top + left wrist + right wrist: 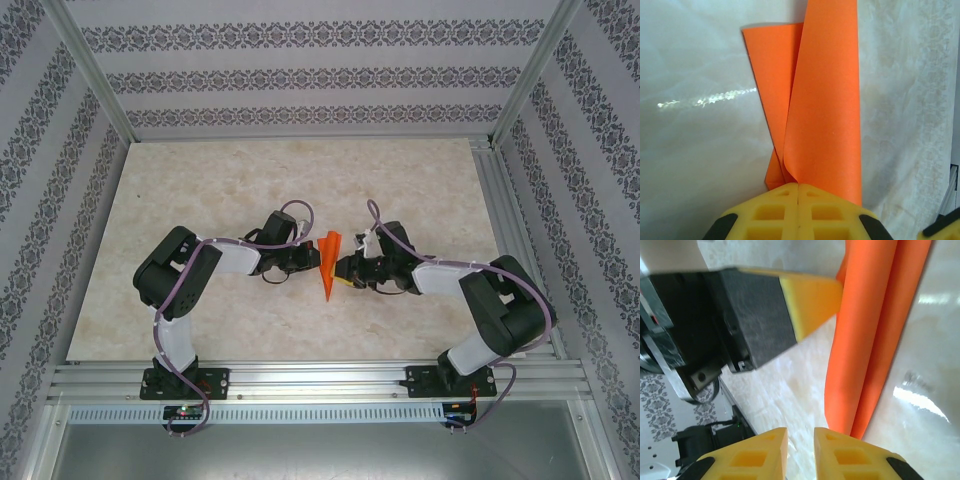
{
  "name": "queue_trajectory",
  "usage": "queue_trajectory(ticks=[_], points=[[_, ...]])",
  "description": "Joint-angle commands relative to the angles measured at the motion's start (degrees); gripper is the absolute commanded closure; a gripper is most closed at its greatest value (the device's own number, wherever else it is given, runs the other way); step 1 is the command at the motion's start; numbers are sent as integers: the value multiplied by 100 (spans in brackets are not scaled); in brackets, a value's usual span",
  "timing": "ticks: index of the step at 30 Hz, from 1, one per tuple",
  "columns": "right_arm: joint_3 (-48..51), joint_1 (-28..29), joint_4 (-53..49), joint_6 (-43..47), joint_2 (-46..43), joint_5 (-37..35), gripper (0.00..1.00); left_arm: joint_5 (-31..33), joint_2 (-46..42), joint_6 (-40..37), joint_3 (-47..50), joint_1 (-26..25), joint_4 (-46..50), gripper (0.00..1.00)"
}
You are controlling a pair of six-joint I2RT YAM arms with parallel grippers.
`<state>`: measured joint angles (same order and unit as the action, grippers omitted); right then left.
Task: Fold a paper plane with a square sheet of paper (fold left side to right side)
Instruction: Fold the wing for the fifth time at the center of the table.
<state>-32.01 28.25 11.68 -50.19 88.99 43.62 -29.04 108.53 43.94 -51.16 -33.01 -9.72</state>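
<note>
plane pinched by left gripper — right gripper ajar

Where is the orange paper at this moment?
In the top view, the orange paper is between the left gripper, which pinches it, and the right gripper.

The table has a pale, marbled beige top with a soft sheen, and light glints off it in both wrist views. Walls papered in white with grey ornamental bands close it in on three sides, and bare aluminium posts rise at the far corners. Along the near edge run slotted aluminium rails and, below them, a perforated white strip.
</note>
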Motion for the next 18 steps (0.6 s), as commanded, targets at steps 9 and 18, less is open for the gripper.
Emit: queue_trajectory(ticks=[9,18], points=[[-27,276,769,-348,387,-53,79,21,128,-136,-349,67,83,99],[-16,278,885,-387,551,-108,79,48,232,-159,-316,67,76,99]])
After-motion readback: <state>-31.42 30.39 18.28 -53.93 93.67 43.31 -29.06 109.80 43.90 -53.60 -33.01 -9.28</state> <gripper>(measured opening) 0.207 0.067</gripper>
